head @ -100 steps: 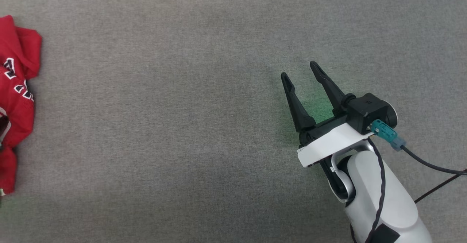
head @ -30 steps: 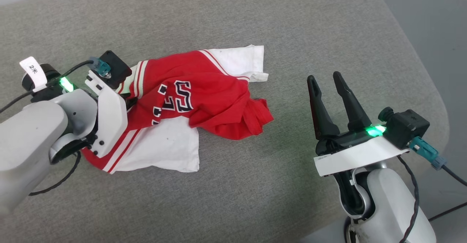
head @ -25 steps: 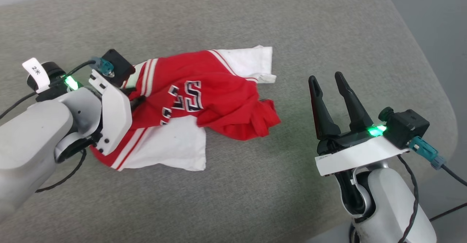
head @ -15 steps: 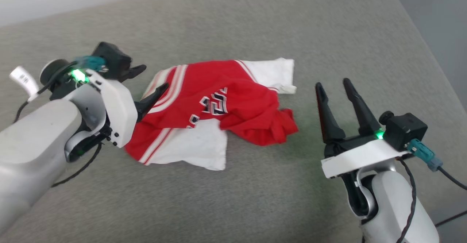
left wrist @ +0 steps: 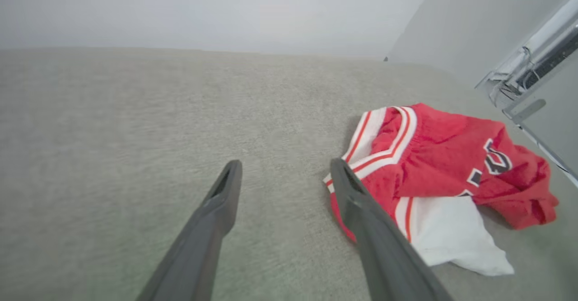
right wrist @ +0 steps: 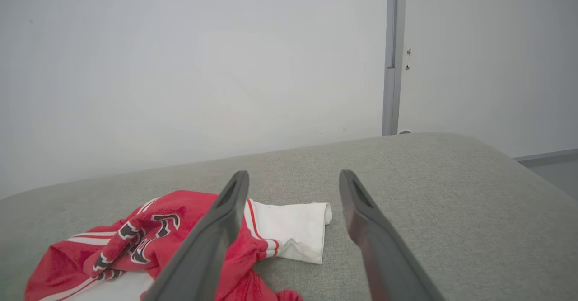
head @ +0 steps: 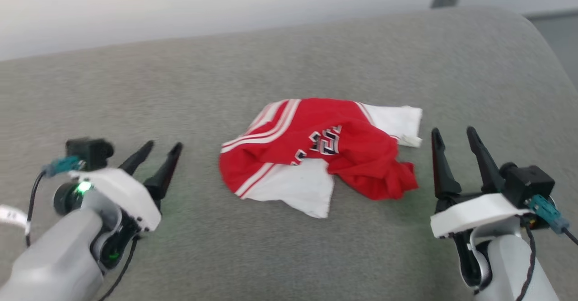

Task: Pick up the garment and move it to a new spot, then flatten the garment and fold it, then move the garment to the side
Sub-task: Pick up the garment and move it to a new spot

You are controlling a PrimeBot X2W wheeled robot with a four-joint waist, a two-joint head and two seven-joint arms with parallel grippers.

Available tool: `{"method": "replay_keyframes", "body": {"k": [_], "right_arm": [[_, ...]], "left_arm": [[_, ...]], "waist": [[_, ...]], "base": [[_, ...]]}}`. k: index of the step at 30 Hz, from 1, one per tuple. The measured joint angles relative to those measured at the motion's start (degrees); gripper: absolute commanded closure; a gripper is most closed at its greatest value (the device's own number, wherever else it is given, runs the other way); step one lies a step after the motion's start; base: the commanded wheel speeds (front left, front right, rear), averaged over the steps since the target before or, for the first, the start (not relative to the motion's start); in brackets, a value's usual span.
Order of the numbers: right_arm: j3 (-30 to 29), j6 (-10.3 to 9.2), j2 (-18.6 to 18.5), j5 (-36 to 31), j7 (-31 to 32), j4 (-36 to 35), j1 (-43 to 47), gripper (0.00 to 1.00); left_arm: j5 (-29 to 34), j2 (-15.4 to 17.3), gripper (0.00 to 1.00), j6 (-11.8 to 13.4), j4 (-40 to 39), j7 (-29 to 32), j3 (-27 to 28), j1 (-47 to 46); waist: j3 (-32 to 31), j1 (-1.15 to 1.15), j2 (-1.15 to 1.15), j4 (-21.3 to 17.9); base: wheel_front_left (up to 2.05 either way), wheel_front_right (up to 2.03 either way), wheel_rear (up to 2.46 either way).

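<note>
Both spread and empty, the left end effector [head: 163, 145] and right end effector [head: 453, 130] are held flanking the garment [head: 280, 156]. Flattening grips are likely intended.

a grey fabric-covered table [head: 271, 246] with a rounded far corner stands before a plain pale wall [right wrist: 180, 66]; a grey vertical strip [right wrist: 392, 57] runs down the wall.

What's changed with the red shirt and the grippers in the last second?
The left gripper opened, let go of the garment at its striped edge and drew back to its left; it now stands clear of it. The garment stayed crumpled on the grey fabric surface, and the right gripper stayed open and empty beside it. The head camera tilted up too.
</note>
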Motion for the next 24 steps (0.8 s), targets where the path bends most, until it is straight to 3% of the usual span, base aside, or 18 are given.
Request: {"method": "replay_keyframes", "body": {"k": [6,14,19,24], "right_arm": [[-2.18,0.01,-0.02,-1.77,0.0,-0.3,2.71,0.0],[-3.22,0.01,0.0,-2.03,0.0,-2.11,5.86,0.0],[-3.9,0.0,-0.01,-1.97,0.0,-3.43,7.51,0.0],[-4.39,0.0,-0.03,-1.86,0.0,-5.16,8.61,0.0]], "left_arm": [[10.32,-4.19,0.0,0.51,-1.43,-0.04,18.95,13.22],[27.44,-9.82,0.0,2.76,-11.76,-0.04,42.98,30.45],[39.1,-12.96,0.0,3.91,-18.14,-0.04,51.04,37.47],[46.92,-16.3,0.0,3.45,-23.7,-0.04,56.87,41.19]], "waist": [[-2.81,0.0,0.0,3.4],[-5.61,0.0,0.0,4.42],[-6.35,0.0,0.0,3.94],[-7.01,0.0,0.0,3.47]], "base": [[0.0,0.0,0.0],[0.0,0.0,0.0],[0.0,0.0,0.0],[0.0,0.0,0.0]]}}
